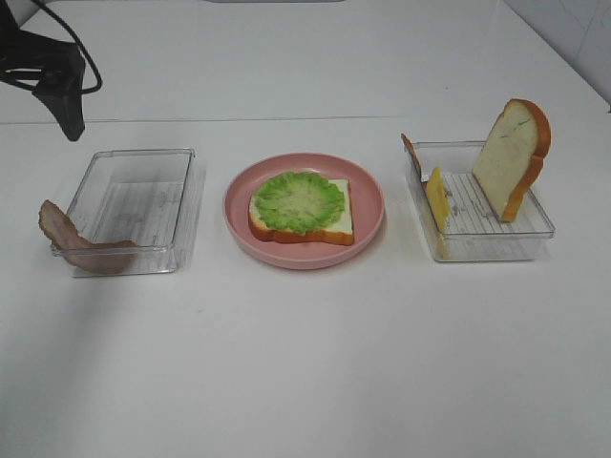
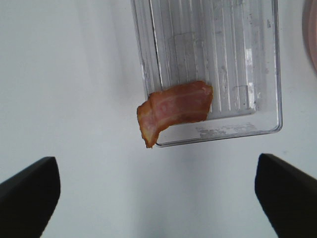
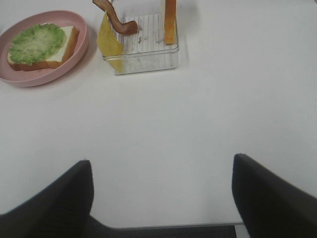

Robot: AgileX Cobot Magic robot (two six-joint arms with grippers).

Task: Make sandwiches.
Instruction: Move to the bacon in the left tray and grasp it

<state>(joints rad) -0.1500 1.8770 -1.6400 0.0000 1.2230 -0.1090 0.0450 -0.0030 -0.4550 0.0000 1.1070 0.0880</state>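
Bread slice [image 3: 170, 22] top-cropped in right wrist view; pink plate [image 2: 312, 29] a sliver in the left one.

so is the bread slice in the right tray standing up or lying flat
Standing up, on its edge: the bread slice rises well above the rim of the right tray, slightly tilted.

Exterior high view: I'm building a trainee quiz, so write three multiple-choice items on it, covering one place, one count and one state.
1. The lettuce lies: A) on top of the plated bread slice; B) under it; C) in a tray.
2. Clear trays in view: A) one; B) two; C) three.
3. The second bread slice is: A) lying flat; B) standing on edge; C) folded.
Answers: 1 A, it covers the slice on the pink plate. 2 B, there is a left tray and a right tray. 3 B, it stands upright in the right tray.
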